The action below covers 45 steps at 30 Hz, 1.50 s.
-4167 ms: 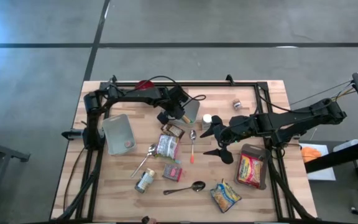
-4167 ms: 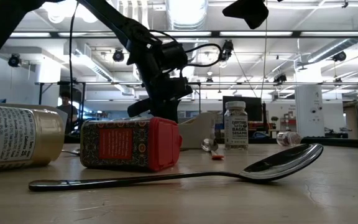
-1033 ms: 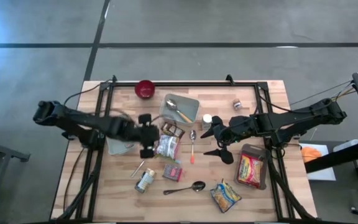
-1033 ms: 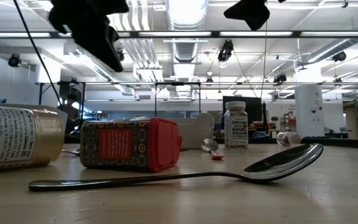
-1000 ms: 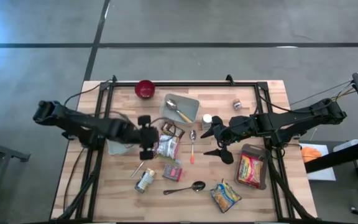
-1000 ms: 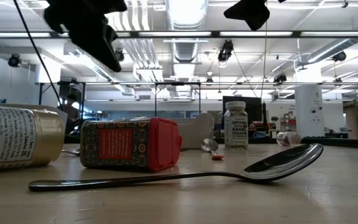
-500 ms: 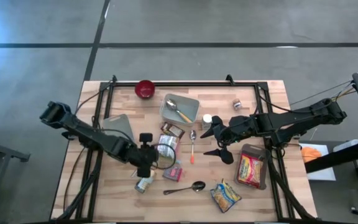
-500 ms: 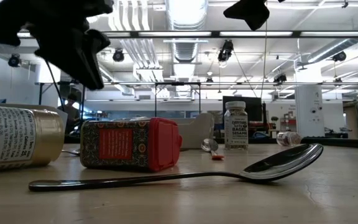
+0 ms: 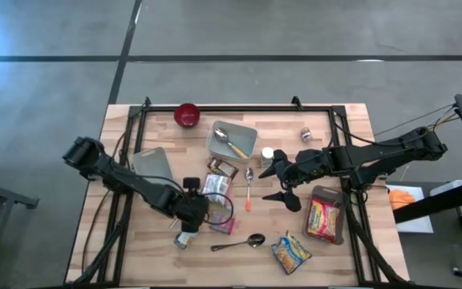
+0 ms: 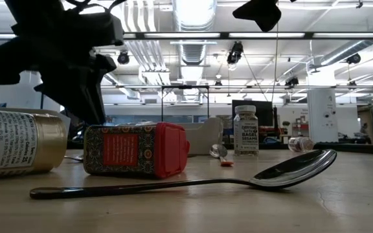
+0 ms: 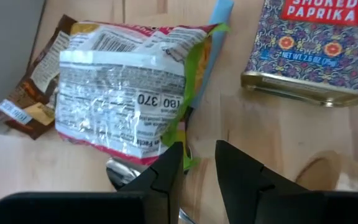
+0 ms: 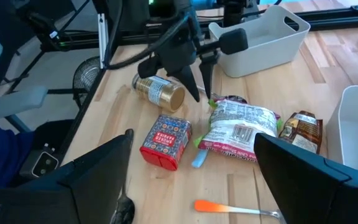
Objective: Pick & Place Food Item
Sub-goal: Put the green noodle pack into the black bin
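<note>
A crinkled silver food packet (image 11: 126, 93) (image 9: 215, 187) lies flat on the wooden table, with a brown packet (image 9: 223, 167) just beyond it. A red paprika tin (image 11: 316, 50) (image 9: 223, 223) lies on its side, and so does a gold can (image 9: 185, 235) (image 10: 18, 142). My left gripper (image 11: 197, 163) (image 9: 205, 209) points steeply down just above the table at the packet's near edge, between packet and tin. Its fingers stand a narrow gap apart with nothing between them. My right gripper (image 9: 283, 181) (image 12: 204, 180) waits wide open, high over the table's middle right.
A spoon (image 9: 247, 241) lies near the front edge and an orange-handled spoon (image 9: 249, 189) beside the packet. Grey bins stand at the left (image 9: 152, 164), at the back (image 9: 243, 144) holding a spoon, and at the right (image 9: 337, 217) holding noodles. A red bowl (image 9: 187, 114) and a sesame bottle (image 9: 267, 154) stand farther back.
My left gripper has swung toward the table's near edge, from beside the left bin to the near edge of the silver packet. Its finger gap is a little wider. No object has shifted.
</note>
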Each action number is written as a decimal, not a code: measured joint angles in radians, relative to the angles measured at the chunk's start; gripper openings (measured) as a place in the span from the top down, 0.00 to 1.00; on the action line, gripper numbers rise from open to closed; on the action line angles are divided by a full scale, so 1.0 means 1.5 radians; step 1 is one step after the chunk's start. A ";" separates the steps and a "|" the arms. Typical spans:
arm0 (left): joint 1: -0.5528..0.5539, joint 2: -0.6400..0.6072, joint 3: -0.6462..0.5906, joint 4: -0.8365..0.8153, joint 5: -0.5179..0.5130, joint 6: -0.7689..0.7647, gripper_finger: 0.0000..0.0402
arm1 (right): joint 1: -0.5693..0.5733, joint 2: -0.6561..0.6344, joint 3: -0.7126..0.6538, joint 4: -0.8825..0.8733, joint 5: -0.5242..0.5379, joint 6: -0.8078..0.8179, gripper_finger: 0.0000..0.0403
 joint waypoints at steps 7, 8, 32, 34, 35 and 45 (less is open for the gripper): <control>-0.004 0.027 0.000 0.021 -0.010 0.024 0.76 | 0.000 0.000 0.000 -0.003 0.000 0.002 0.15; -0.004 0.031 0.000 0.022 -0.014 0.030 0.76 | 0.000 0.000 0.000 -0.003 0.000 0.002 0.15; 0.000 0.041 0.054 -0.074 -0.013 -0.174 0.76 | 0.000 0.000 -0.001 -0.003 0.000 0.002 0.15; 0.006 0.041 0.054 -0.074 0.001 -0.203 0.76 | 0.000 0.000 -0.001 -0.003 0.000 0.004 0.15; 0.010 0.041 0.054 -0.075 0.008 -0.221 0.76 | 0.000 0.000 -0.001 -0.003 0.000 0.009 0.15; 0.047 0.041 0.054 -0.109 0.036 -0.339 0.76 | 0.000 0.000 -0.001 -0.003 0.000 0.017 0.15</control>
